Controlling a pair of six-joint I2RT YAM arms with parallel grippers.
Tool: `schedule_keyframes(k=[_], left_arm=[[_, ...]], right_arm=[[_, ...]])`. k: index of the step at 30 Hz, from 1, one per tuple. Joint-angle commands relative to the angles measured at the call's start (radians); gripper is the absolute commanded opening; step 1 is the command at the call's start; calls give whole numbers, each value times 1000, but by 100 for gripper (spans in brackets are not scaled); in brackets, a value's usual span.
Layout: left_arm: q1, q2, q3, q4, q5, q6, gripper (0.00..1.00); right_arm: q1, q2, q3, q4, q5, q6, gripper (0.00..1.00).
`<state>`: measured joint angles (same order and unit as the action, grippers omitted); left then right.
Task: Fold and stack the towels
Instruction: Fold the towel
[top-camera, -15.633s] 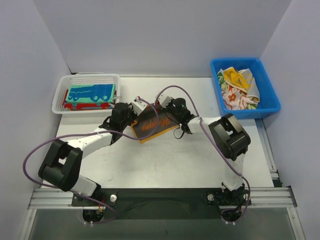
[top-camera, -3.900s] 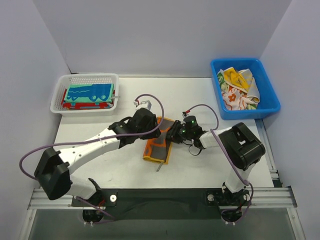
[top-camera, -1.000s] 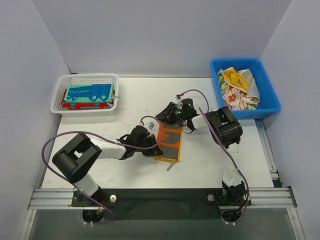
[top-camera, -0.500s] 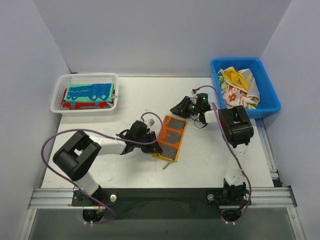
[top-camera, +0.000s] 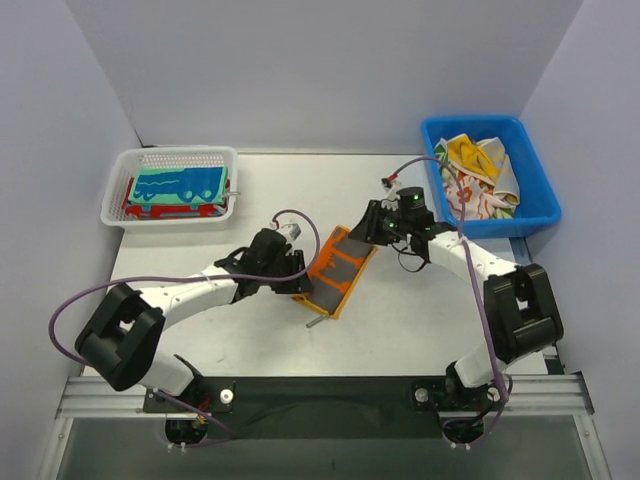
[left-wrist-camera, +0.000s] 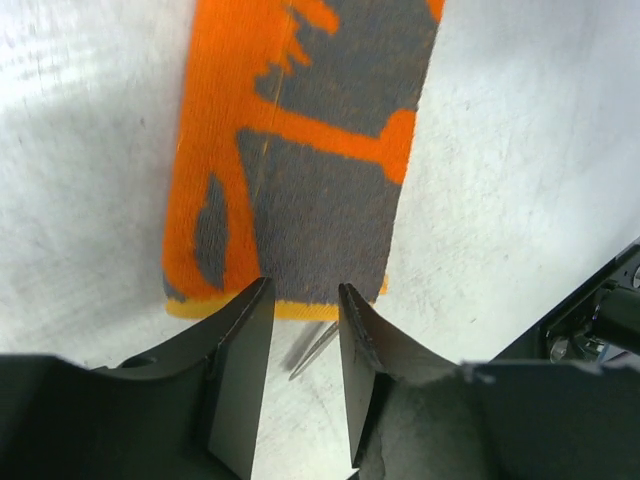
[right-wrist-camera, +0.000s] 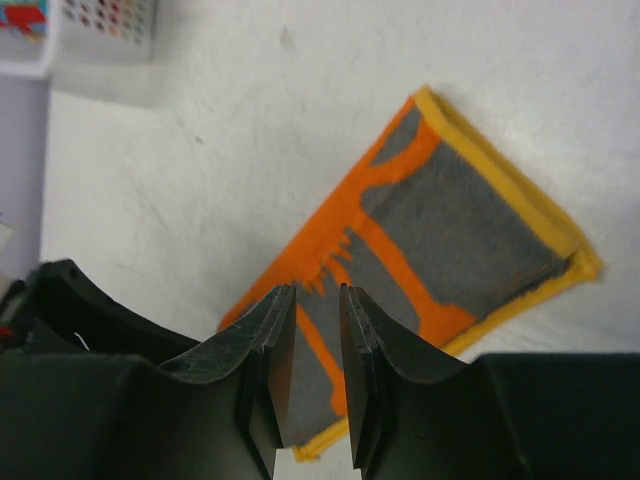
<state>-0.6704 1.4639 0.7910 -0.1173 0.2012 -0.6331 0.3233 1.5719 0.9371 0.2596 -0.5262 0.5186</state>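
Note:
A folded grey towel (top-camera: 338, 270) with a yellow hem and an orange pattern lies flat and slanted at the table's middle. My left gripper (top-camera: 297, 276) sits at its near-left edge. In the left wrist view its jaws (left-wrist-camera: 303, 290) stand open with the towel's (left-wrist-camera: 300, 150) yellow hem and grey loop between them. My right gripper (top-camera: 373, 229) hovers over the towel's far end. In the right wrist view it (right-wrist-camera: 315, 292) is narrowly open and holds nothing, with the towel (right-wrist-camera: 440, 240) below. A teal towel (top-camera: 180, 185) tops a folded stack in the basket.
The white mesh basket (top-camera: 118, 172) stands at the back left. A blue bin (top-camera: 540, 215) at the back right holds several crumpled towels (top-camera: 478, 175). A thin grey loop (top-camera: 315, 322) pokes out from the folded towel's near end. Walls close in the table on three sides.
My left gripper's jaws have widened and come down at the towel's edge. The right gripper has moved across over the far end. The towel now lies more slanted.

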Motion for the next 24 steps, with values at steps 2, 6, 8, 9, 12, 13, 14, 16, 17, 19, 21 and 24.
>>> schedule_keyframes(k=[2, 6, 8, 9, 12, 13, 14, 16, 17, 19, 21, 24], left_arm=[[-23, -11, -81, 45, -28, -102, 41], [-47, -59, -98, 19, -77, -131, 44], [-44, -108, -92, -28, -132, -129, 46], [-41, -122, -84, -51, -152, -119, 48], [-12, -152, -35, -189, -194, -59, 54], [-3, -160, -23, -211, -222, -28, 56], [6, -178, -13, -234, -232, -11, 57], [34, -206, 23, -291, -262, 47, 67], [46, -233, 42, -314, -276, 67, 71], [83, -260, 97, -380, -318, 140, 82], [109, -292, 128, -438, -351, 189, 88], [159, -336, 151, -456, -417, 283, 93]], right_arm=[[111, -30, -29, -227, 75, -111, 25], [190, -130, -86, -309, 179, -19, 29], [233, -170, -138, -309, 209, 95, 29], [249, -194, -150, -307, 224, 124, 31], [318, -219, -195, -281, 264, 247, 34], [336, -217, -201, -275, 291, 279, 34], [367, -219, -208, -267, 305, 326, 34], [394, -208, -230, -221, 330, 382, 35], [413, -202, -236, -209, 342, 403, 35], [425, -179, -248, -189, 357, 466, 34], [441, -161, -253, -180, 382, 510, 33], [451, -150, -259, -180, 413, 546, 33]])
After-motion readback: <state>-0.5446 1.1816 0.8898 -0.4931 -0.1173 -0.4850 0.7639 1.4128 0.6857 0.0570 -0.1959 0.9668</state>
